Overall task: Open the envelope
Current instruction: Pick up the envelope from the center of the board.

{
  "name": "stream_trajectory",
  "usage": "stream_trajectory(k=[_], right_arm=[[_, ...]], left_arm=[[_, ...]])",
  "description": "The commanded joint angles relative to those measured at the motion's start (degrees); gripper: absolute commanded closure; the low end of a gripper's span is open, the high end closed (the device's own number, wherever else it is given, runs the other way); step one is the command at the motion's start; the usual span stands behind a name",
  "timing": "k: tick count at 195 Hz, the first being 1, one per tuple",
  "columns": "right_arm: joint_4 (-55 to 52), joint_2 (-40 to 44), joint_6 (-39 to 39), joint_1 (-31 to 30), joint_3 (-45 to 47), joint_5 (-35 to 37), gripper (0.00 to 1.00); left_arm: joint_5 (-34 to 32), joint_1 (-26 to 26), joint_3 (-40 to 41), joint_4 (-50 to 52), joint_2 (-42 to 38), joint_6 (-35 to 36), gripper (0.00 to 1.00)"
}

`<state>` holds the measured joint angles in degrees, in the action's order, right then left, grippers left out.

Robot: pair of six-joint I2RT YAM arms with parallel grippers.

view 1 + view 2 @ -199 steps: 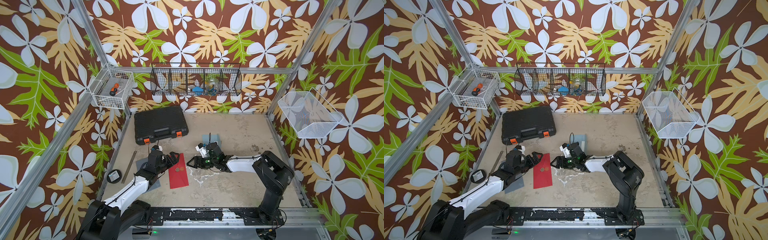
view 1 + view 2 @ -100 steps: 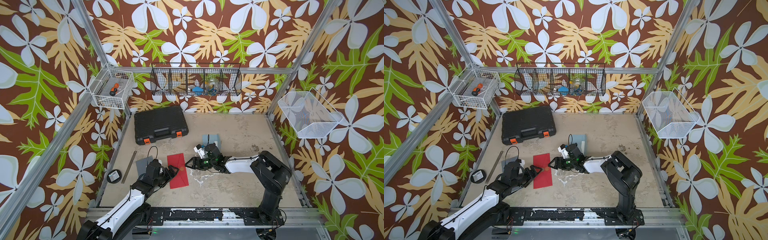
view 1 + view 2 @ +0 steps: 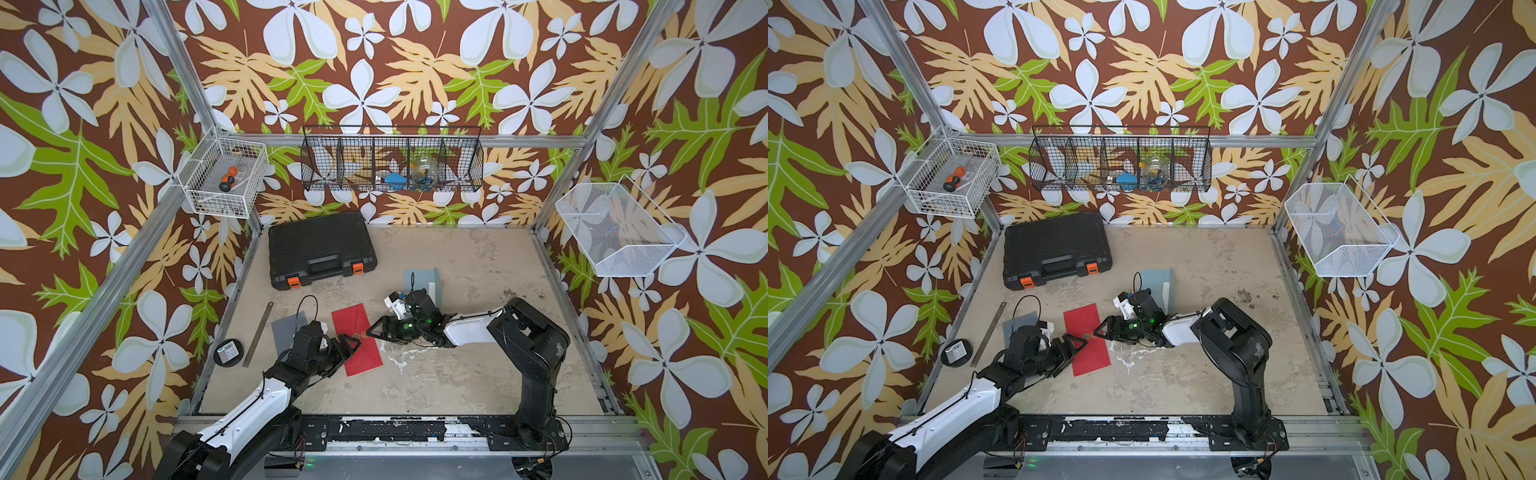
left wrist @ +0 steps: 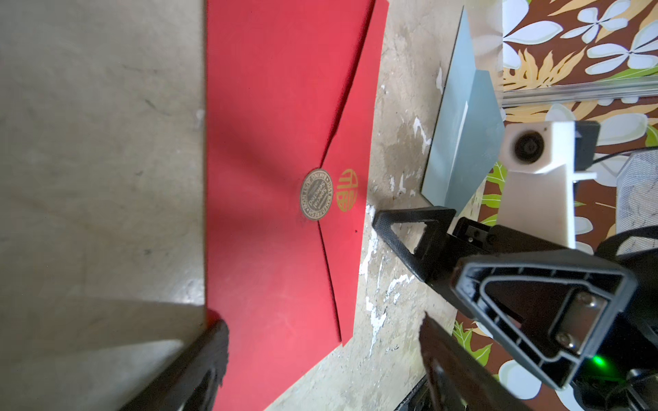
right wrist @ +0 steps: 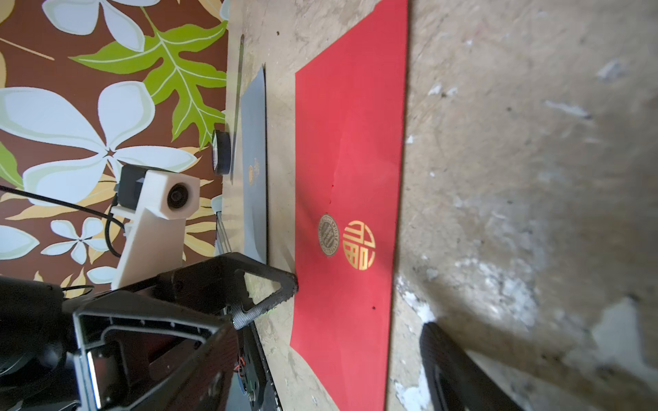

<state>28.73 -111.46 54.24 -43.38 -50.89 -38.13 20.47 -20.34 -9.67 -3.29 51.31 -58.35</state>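
- Since a second ago the left arm has been pulling back and swinging in, its fingers (image 3: pixel 348 341) now sitting at the red envelope's (image 3: pixel 356 338) near edge.
- Both pairs of fingers are standing wide, gripping nothing; right fingers (image 3: pixel 371 331) hovering beside the flap.
- Envelope lying flat on the worktop (image 3: pixel 457 374), looking thin, light, floppy (likely slippery); the flap (image 4: pixel 350 149) by the round seal (image 4: pixel 316 194) seems the place to pinch.
- White basket (image 3: pixel 226 183) is holding a screwdriver (image 3: pixel 228 178); the black rack's (image 3: pixel 392 164) contents are unclear.

Top views high, facing down; wrist cameras low, facing inward, sharing red envelope (image 4: pixel 277 178).
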Motion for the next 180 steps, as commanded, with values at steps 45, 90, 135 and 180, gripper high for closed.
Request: stream_trajectory(k=[45,90,135,180], right_arm=[[0.7,-3.3,2.8,-0.3,-0.3,-0.8,0.2],[5.0,-2.2,5.6,-0.2,0.6,-2.6,0.2],[-3.8,2.2,1.6,-0.2,0.3,3.8,0.19],[-2.7,2.7,3.0,-0.3,1.5,2.6,0.19]], left_arm=[[-3.6,-0.1,1.1,5.9,3.0,1.5,0.14],[-3.8,-0.1,0.8,6.3,2.1,1.6,0.14],[-2.2,-0.1,-2.9,9.1,-2.8,1.3,0.14],[1.7,-0.9,-2.9,10.8,-5.4,-1.4,0.17]])
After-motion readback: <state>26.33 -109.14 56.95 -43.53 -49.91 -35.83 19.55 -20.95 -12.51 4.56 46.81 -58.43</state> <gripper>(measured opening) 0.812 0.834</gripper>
